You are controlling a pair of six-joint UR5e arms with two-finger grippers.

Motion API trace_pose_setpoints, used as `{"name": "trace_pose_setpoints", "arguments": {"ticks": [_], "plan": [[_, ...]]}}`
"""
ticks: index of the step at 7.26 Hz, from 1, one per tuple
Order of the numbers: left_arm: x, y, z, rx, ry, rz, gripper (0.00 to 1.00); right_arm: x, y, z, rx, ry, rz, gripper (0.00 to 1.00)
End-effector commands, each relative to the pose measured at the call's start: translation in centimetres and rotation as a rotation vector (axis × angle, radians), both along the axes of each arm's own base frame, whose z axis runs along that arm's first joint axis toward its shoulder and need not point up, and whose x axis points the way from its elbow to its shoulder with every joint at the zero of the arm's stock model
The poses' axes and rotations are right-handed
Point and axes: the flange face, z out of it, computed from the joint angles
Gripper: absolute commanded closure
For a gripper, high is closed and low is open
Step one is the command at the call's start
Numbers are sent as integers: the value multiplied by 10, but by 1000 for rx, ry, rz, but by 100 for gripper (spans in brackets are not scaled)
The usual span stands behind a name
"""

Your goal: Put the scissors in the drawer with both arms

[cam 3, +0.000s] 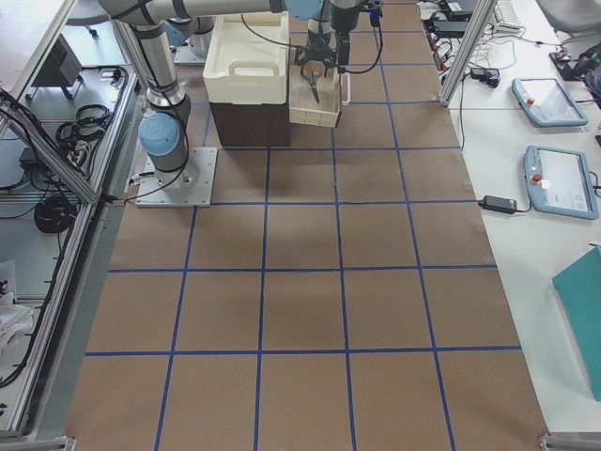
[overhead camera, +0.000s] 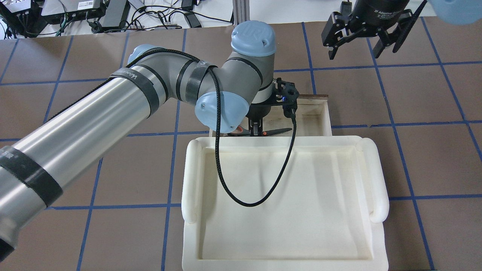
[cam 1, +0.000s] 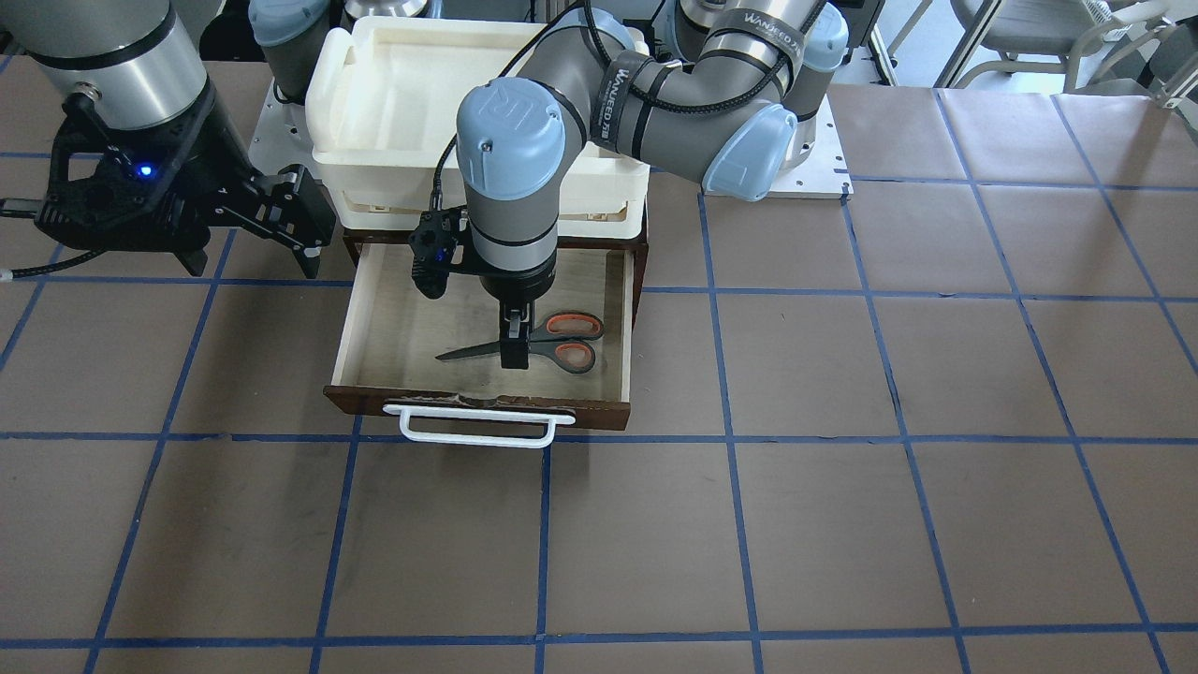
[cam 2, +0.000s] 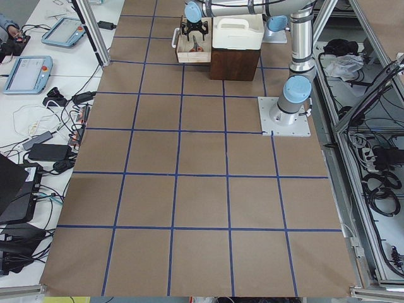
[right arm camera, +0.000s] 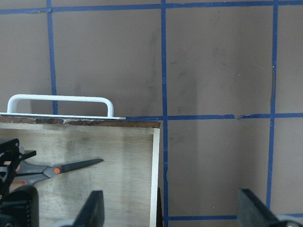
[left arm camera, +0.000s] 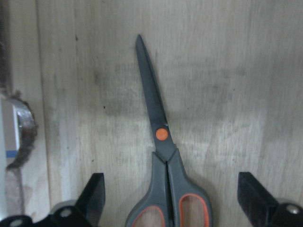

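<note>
The scissors [cam 1: 562, 342] lie flat on the pale floor of the open drawer [cam 1: 402, 318], blades pointing to the front-facing view's left. My left gripper [cam 1: 513, 354] points straight down into the drawer, just over the scissors' pivot. In the left wrist view the scissors [left arm camera: 161, 137] lie between two widely spread fingers [left arm camera: 94, 194], which do not touch them, so the left gripper [left arm camera: 171, 189] is open. My right gripper [cam 1: 314, 220] is open and empty, held above the table beside the drawer. It sees the scissors [right arm camera: 61, 168] from above.
A white plastic tray [overhead camera: 192, 180] sits on top of the dark wooden cabinet behind the drawer. The drawer's white loop handle [cam 1: 477, 431] sticks out toward the table's middle. The brown table [cam 1: 842, 524] has a blue tape grid.
</note>
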Motion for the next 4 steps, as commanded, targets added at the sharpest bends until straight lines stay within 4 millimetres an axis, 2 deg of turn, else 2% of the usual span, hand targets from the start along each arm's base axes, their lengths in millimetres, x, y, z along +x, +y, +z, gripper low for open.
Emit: {"name": "trace_pose_setpoints", "arguments": {"ticks": [1,2,3,4], "plan": [[21,-5,81,-75,32,105,0,0,2,-4,7,0,-1,0],[56,-16,110,-90,35,173,0,0,3,-4,3,-2,-7,0],[97,-23,132,-73,42,311,0,0,5,-2,0,0,-3,0],[120,-20,156,-105,47,463,0,0,4,-2,3,0,-1,0]]}}
